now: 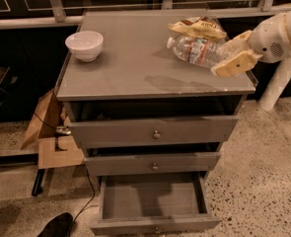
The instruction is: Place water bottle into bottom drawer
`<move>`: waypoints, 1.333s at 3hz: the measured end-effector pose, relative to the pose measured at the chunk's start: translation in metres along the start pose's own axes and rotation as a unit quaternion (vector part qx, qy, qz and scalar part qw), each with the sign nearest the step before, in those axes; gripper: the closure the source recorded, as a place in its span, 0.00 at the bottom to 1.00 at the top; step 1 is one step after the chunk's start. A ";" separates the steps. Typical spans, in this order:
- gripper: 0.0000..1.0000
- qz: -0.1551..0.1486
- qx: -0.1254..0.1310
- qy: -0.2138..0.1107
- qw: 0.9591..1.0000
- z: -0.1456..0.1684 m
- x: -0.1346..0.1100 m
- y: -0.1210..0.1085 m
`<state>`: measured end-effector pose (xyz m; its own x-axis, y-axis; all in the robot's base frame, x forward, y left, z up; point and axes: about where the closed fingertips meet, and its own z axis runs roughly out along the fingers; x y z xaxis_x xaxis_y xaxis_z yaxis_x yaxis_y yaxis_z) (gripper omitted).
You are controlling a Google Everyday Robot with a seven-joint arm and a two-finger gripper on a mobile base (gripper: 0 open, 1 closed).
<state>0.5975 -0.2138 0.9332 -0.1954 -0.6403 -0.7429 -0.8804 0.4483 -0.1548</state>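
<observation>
- The gripper [232, 51] hangs over the right end of the cabinet top [135, 70]. Its fingers pinch the base end of the water bottle [197, 51], which lies sideways in the air, cap pointing left.
- Risk: the hold is at one end of a crinkled bottle, so it could pivot or slip out on the way down (its shadow suggests it is clear of the top).
- Risk: the bottom drawer [155, 225] stands open, but a low swing could clip the two drawer fronts above.
- Count: one bottle, one bowl [84, 44], one snack bag [197, 27], three drawers.
</observation>
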 end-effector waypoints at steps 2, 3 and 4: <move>1.00 -0.046 -0.028 0.006 0.999 -0.017 -0.005 0.011; 1.00 -0.062 -0.041 0.011 0.997 -0.036 0.009 0.029; 1.00 -0.072 -0.053 0.010 0.996 -0.053 0.037 0.054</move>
<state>0.5194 -0.2468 0.9318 -0.0720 -0.7062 -0.7043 -0.9406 0.2830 -0.1877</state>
